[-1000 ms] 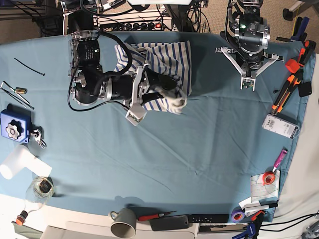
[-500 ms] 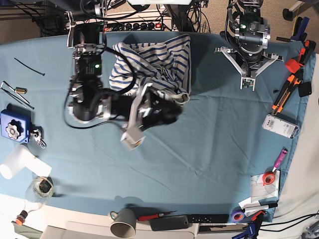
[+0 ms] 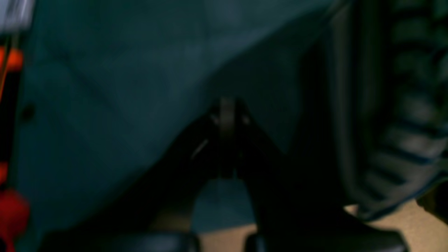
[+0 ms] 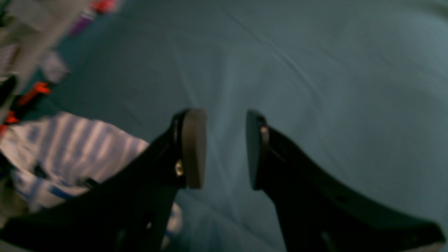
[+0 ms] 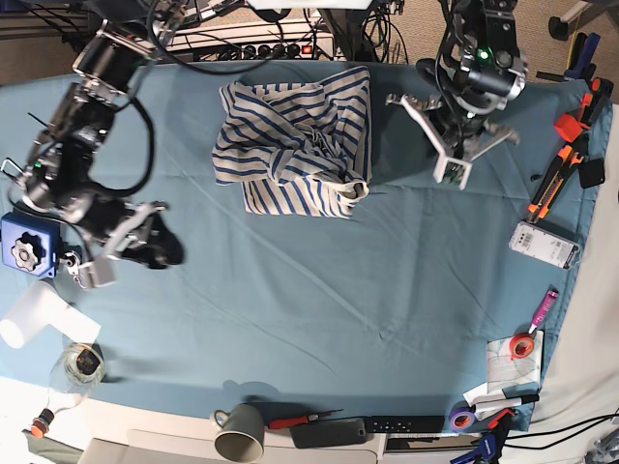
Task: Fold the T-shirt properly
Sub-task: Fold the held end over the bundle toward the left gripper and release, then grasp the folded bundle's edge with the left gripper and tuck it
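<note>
On table, right gripper (image 5: 160,253) has let go and swung clear of crumpled white blue-striped T-shirt (image 5: 295,145), jaws parted, empty. Left gripper (image 5: 447,155) clamped tight, holding nothing. Fold likely unfinished.

No legible text or labels anywhere.

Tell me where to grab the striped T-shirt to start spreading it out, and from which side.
I'd take the T-shirt at its loose corner nearest the table's middle, by the knotted bunch, coming from the open cloth below it in the base view. It lies crumpled, with that edge free and flat on the teal table cloth. The right hand stands open over bare cloth.
</note>
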`<state>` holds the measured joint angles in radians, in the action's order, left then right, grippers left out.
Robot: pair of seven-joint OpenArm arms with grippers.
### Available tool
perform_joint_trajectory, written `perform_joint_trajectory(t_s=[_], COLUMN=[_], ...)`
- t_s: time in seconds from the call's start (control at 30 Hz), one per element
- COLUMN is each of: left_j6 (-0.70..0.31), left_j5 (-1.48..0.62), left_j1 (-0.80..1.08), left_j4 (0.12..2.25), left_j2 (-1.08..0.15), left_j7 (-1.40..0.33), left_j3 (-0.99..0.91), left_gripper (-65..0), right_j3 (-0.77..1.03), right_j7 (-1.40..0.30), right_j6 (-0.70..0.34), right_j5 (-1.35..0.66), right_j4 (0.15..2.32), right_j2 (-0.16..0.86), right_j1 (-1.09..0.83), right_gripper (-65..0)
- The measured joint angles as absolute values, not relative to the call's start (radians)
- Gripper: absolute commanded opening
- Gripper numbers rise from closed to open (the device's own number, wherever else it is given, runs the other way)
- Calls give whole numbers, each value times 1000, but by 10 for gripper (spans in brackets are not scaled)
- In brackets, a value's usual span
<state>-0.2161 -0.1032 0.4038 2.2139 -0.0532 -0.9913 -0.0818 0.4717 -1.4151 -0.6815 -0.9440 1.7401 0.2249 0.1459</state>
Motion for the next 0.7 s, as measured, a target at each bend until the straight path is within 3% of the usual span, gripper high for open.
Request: perform_joint_trajectory(t_s=[0.3, 0.7], left_j6=[-379, -545], left_j5=[-358, -539], left_j1=[321, 200], left_j4=[2214, 2202], left_j2=[-54, -53], left_j7=[-940, -923], left_j3=[-81, -81], left_gripper=[-650, -650], right_j3=[547, 548], right_j7=[-1407, -1400], right_j6=[-638, -624], right_j5=[-863, -726], right_j4=[1739, 1739], right_j2=[318, 327], right_j1=[29, -17], right_gripper=[-453, -453])
